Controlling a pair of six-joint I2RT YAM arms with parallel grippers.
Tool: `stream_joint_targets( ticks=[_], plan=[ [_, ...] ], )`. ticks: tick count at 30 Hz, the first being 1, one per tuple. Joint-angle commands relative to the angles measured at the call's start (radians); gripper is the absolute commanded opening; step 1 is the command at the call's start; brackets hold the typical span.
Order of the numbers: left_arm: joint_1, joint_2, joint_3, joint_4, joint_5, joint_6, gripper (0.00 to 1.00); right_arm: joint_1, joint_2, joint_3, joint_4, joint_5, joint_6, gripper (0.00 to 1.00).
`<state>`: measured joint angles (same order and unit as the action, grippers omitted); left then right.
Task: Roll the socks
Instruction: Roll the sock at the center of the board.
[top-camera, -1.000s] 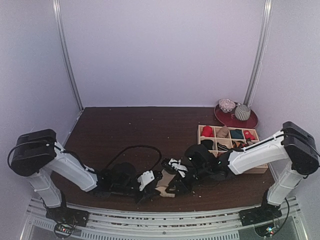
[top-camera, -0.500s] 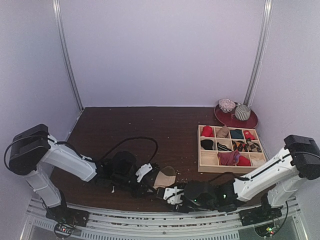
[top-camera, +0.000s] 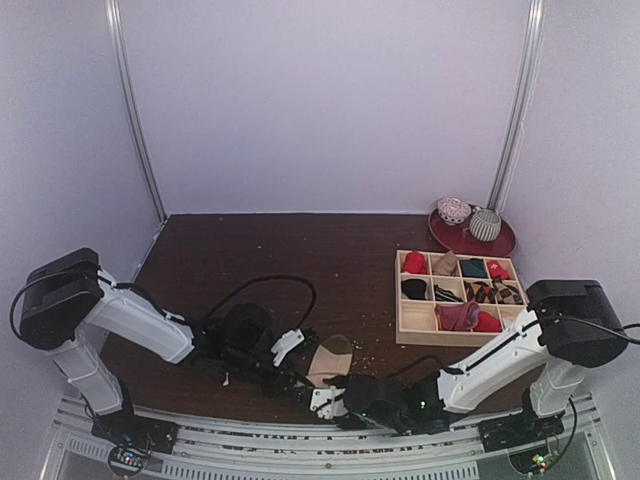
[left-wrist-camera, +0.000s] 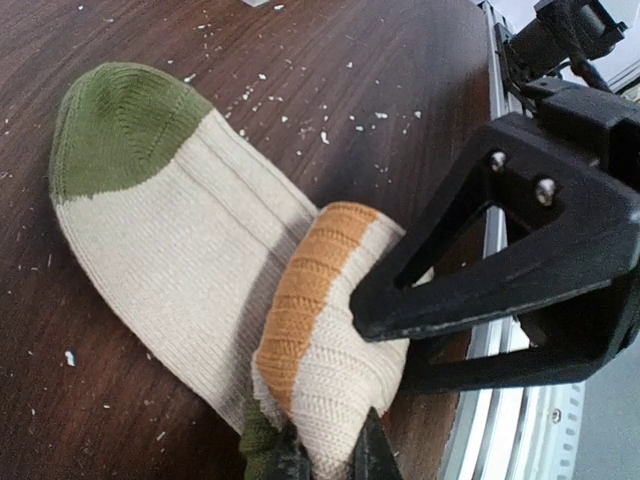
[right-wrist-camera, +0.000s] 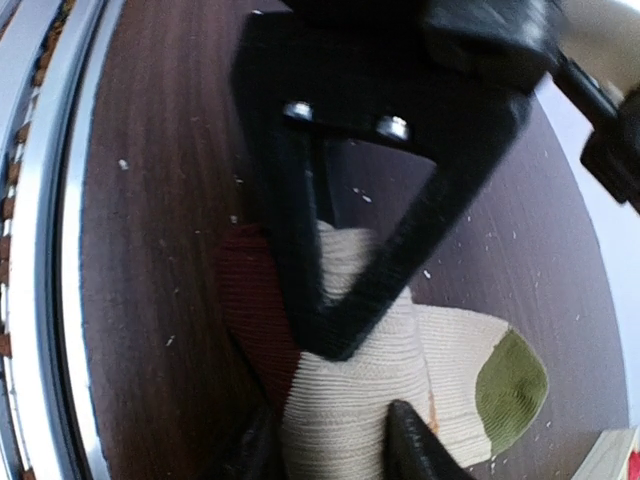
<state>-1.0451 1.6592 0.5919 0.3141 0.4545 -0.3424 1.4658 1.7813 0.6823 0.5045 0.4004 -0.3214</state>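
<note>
Two hands clenched one tan sock (left-wrist-camera: 170, 240) at the frame's lower centre, left hand (left-wrist-camera: 330, 455) and right hand (right-wrist-camera: 335, 445) on its folded end, beside the desk's (top-camera: 260, 250) front edge; open wood lay above.

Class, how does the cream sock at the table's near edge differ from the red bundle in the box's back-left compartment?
The cream sock has a green toe and orange band; the red bundle looks plain red. The cream sock is only part-rolled, the red bundle fully balled. The left gripper and right gripper pinch the sock; nothing touches the bundle.
</note>
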Motion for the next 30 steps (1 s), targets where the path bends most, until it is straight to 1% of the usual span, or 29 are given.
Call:
stream_joint_targets(
  ticks=[1, 4, 5, 6, 8, 10, 13, 16, 17, 18, 20, 23, 25, 27, 28, 30],
  plan=[
    [-0.004, 0.0, -0.036, -0.064, 0.056, 0.018, 0.0, -0.044, 0.033, 0.006, -0.069, -0.031, 0.092, 0.3],
    [-0.004, -0.047, -0.049, -0.061, 0.038, 0.045, 0.0, -0.083, 0.026, -0.033, -0.06, -0.093, 0.164, 0.24],
    [-0.004, -0.071, -0.056, -0.059, 0.018, 0.057, 0.05, -0.098, 0.016, -0.047, -0.051, -0.135, 0.189, 0.23],
    [-0.004, -0.101, -0.062, -0.055, -0.003, 0.071, 0.15, -0.115, 0.009, -0.062, -0.034, -0.2, 0.229, 0.23],
    [-0.004, -0.167, -0.081, -0.043, -0.055, 0.106, 0.25, -0.158, 0.004, -0.085, 0.009, -0.356, 0.303, 0.23],
    [-0.004, -0.244, -0.105, -0.016, -0.11, 0.147, 0.38, -0.189, 0.019, -0.095, 0.045, -0.491, 0.367, 0.22],
    [-0.008, -0.362, -0.165, 0.093, -0.148, 0.205, 0.47, -0.226, 0.067, -0.088, 0.077, -0.676, 0.461, 0.22],
    [-0.014, -0.446, -0.254, 0.282, -0.132, 0.25, 0.58, -0.254, 0.113, -0.09, 0.134, -0.853, 0.561, 0.22],
    [-0.016, -0.458, -0.3, 0.352, -0.121, 0.263, 0.61, -0.262, 0.124, -0.086, 0.145, -0.903, 0.591, 0.22],
    [-0.018, -0.456, -0.329, 0.423, -0.113, 0.28, 0.62, -0.27, 0.132, -0.085, 0.145, -0.934, 0.617, 0.22],
    [-0.018, -0.418, -0.361, 0.503, -0.11, 0.304, 0.63, -0.29, 0.141, -0.081, 0.121, -0.96, 0.651, 0.22],
    [-0.019, -0.309, -0.371, 0.566, -0.106, 0.304, 0.67, -0.32, 0.143, -0.081, 0.079, -0.966, 0.678, 0.22],
    [-0.026, -0.228, -0.383, 0.654, -0.079, 0.283, 0.7, -0.336, 0.147, -0.078, 0.056, -0.962, 0.684, 0.22],
    [-0.04, -0.158, -0.383, 0.722, -0.054, 0.271, 0.71, -0.349, 0.153, -0.072, 0.036, -0.958, 0.686, 0.22],
    [-0.05, -0.127, -0.377, 0.739, -0.049, 0.27, 0.71, -0.356, 0.161, -0.066, 0.023, -0.953, 0.68, 0.22],
    [-0.069, -0.082, -0.348, 0.722, -0.055, 0.281, 0.71, -0.364, 0.172, -0.051, -0.008, -0.949, 0.672, 0.22]
  ],
)
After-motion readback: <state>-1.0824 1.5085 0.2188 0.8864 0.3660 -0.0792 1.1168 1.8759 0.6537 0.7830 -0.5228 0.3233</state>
